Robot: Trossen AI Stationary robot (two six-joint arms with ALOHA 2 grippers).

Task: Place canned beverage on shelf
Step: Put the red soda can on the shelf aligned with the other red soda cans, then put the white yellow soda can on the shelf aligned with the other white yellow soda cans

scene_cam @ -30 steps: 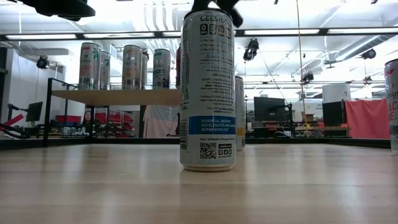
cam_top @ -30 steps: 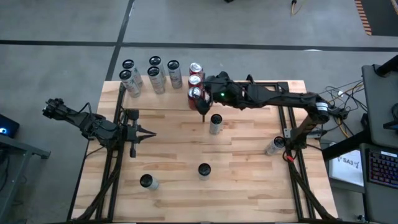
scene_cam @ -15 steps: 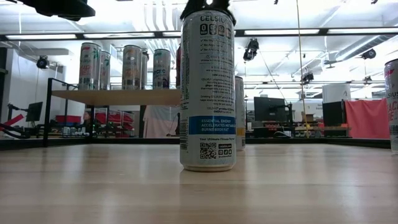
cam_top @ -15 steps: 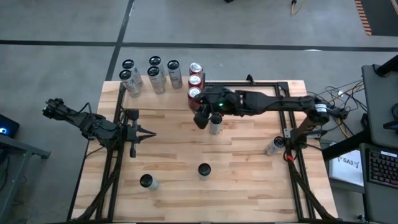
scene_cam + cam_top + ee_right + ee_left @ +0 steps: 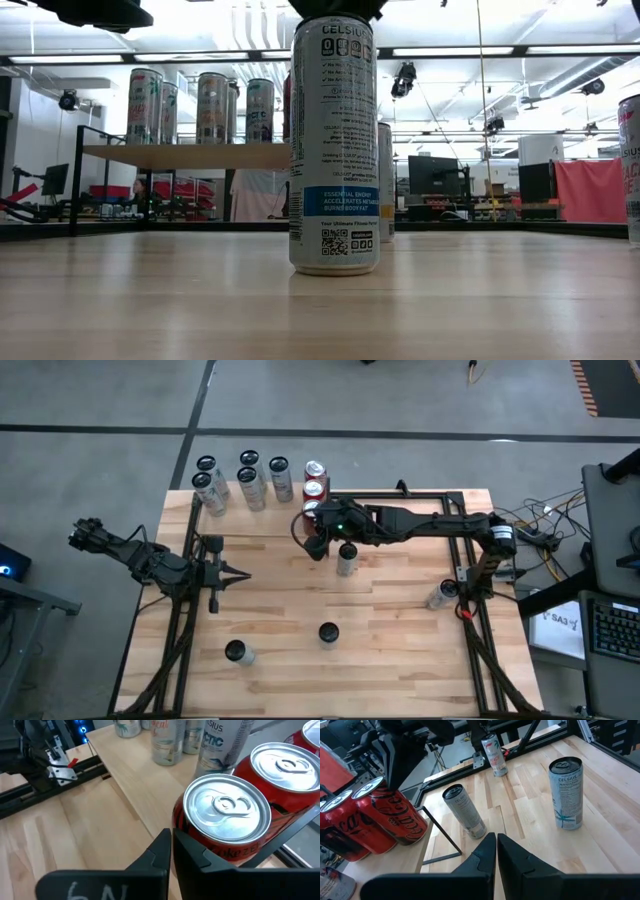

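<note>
Pale wood planks make up the table (image 5: 400, 660) under my two arms, with grey floor beyond its far edge. At the far left stands the shelf (image 5: 190, 155), carrying five tall pale cans (image 5: 243, 481) and a row of three red cola cans (image 5: 315, 488). My right gripper (image 5: 318, 547) sits just in front of the nearest red cola can (image 5: 227, 817), its fingers pressed together on nothing. Just right of it a white canned beverage (image 5: 347, 559) stands upright on the table. Two more cans stand nearer, and another lies by the right frame post. My left gripper (image 5: 237, 573) waits at the left side, fingers together, empty.
</note>
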